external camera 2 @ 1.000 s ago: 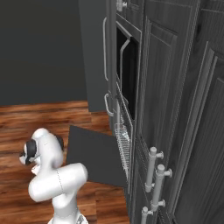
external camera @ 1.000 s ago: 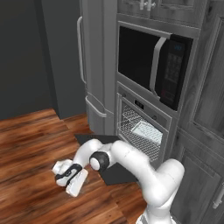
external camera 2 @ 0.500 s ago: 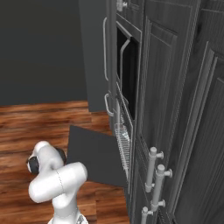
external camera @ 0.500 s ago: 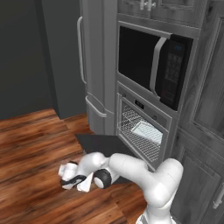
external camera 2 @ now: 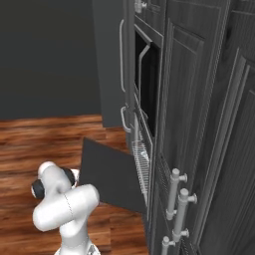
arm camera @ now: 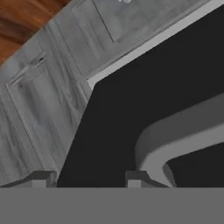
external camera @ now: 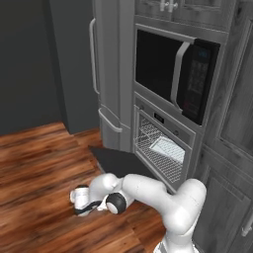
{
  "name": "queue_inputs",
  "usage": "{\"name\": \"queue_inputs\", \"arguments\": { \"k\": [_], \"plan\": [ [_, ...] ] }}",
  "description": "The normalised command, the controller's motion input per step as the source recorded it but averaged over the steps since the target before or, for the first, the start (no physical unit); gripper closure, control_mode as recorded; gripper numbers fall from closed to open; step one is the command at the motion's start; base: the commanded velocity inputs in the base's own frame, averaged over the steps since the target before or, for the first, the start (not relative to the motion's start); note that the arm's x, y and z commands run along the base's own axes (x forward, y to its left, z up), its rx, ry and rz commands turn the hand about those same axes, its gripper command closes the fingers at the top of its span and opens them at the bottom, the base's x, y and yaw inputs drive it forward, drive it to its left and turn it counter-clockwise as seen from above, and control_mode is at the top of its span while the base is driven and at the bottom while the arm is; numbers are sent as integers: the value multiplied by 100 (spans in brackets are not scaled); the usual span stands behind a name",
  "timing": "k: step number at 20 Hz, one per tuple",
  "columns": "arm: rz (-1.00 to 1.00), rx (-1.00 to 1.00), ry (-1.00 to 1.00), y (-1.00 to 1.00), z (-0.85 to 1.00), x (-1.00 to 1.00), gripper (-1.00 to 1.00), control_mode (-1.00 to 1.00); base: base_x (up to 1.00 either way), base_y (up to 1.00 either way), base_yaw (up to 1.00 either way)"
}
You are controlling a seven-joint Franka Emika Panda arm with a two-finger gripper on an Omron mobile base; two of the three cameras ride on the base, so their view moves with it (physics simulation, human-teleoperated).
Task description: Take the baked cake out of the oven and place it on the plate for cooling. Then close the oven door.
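Your gripper [external camera: 79, 201] sits low by the outer edge of the dropped oven door [external camera: 118, 162] — fingertips apart, gripping nothing. Hook under the curved handle [arm camera: 175, 140] squarely, lift steadily toward the oven [external camera: 160, 148]. Cake and plate — not discernible; the rack's pale object is unclear.
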Motion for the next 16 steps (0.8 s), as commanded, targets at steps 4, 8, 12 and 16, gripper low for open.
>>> {"name": "queue_inputs", "arguments": {
  "k": [4,8,12,16],
  "plan": [
    [0,-43,24,-100,9,100,-100,-100,0,0,0],
    [0,-40,29,-100,1,100,-100,-100,0,0,0],
    [0,-36,32,-100,6,100,-100,-100,0,0,0],
    [0,-34,39,-100,15,100,-100,-100,0,0,0]
  ]
}}
